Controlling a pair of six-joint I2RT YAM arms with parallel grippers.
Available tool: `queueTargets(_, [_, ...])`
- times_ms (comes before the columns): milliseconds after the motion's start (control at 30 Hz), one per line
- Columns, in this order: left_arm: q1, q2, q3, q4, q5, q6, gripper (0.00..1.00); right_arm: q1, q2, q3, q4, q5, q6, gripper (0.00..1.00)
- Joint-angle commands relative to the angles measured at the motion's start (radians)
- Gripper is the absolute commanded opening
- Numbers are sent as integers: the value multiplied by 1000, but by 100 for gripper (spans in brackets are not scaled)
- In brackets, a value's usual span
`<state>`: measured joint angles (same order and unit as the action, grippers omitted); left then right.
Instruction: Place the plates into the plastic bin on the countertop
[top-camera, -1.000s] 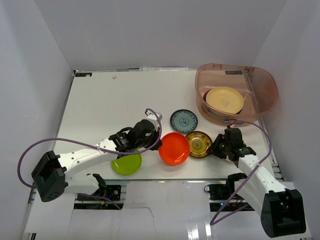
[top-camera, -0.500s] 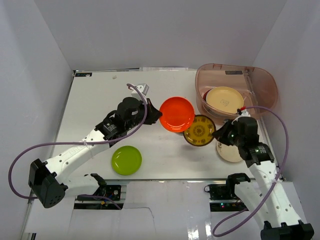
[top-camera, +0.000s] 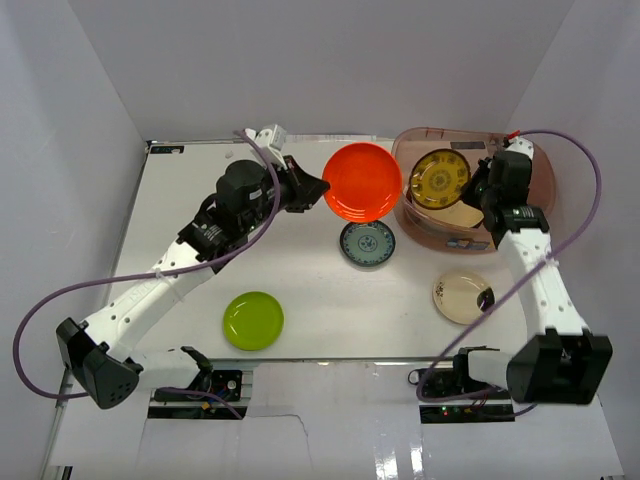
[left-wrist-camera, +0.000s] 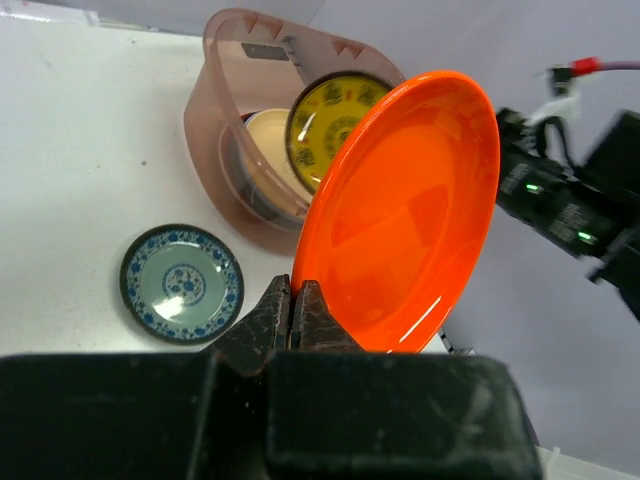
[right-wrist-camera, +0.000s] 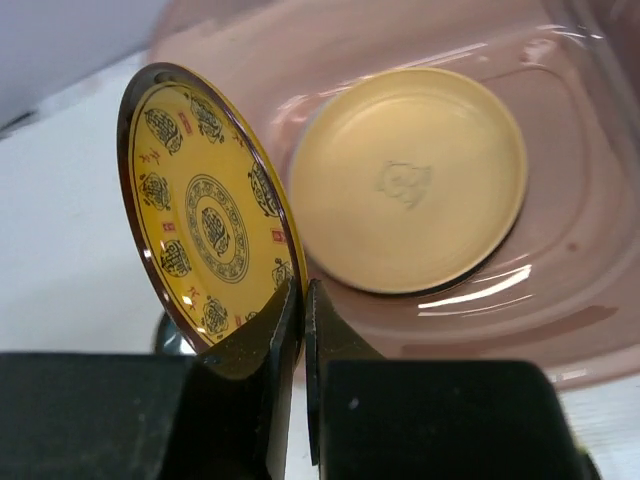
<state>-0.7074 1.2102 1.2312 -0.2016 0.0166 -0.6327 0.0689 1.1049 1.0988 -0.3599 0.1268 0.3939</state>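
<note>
- Two plates are up off the countertop (top-camera: 200, 220): the orange-red plate (top-camera: 362, 182) and the brown-and-yellow patterned plate (top-camera: 440, 178).
- On my overhead view, the orange-red plate is held roughly flat just beside the left wall of the plastic bin (top-camera: 540, 190), outside it.
- My left gripper (left-wrist-camera: 292, 300) is pinching that plate's rim, with its jaws pressed tight on the edge.
- The brown-and-yellow patterned plate is held partly tilted over the inside of the bin. My right gripper (right-wrist-camera: 302, 300) is clamped on its rim, with the fingers almost together.
- One cream plate (right-wrist-camera: 410, 180) lies flat on the bin's floor, beside the patterned plate in my right wrist view.
- Three more plates lie flat on the countertop:
  - The blue-patterned plate (top-camera: 367, 243) is near the bin's near-left corner.
  - The tan plate (top-camera: 463, 297) is just beside my right arm.
  - The lime green plate (top-camera: 253, 320) is toward the near edge, well apart from the bin.
- Purple cables (top-camera: 60, 300) loop off both arms.
</note>
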Motion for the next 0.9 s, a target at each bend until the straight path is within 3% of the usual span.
queueTargets(0, [6,52,91,21,29,17,0,-79,146,96,133,88,-46,8])
queueTargets(100, [6,187,210,14,45,45,0,-139,306,130,133,62,-43,8])
queueTargets(233, [8,361,321,14,77,48,0,-159,361,76,193,-18,-14,11])
queueTargets(300, [6,434,416,2,89,42,0,-162,371,56,213,-30,6,23])
queueTargets(333, [8,504,450,-4,89,41,0,-175,371,53,214,-32,13,40])
queueTargets(367, [6,537,511,-15,89,34,0,-184,368,53,213,-58,20,45])
queueTargets(400, [6,569,543,-21,91,33,0,-213,349,55,213,-87,40,60])
queueTargets(467, [6,659,600,-25,91,25,0,-241,319,56,217,-154,62,69])
queueTargets(567, [5,786,730,-35,109,-4,0,-280,198,62,223,-200,88,70])
queueTargets(700, [-21,952,960,-44,137,-12,0,-291,43,27,265,-268,114,58])
queueTargets(867, [-67,1147,1197,-53,135,-5,0,-290,-74,-57,323,-397,155,55])
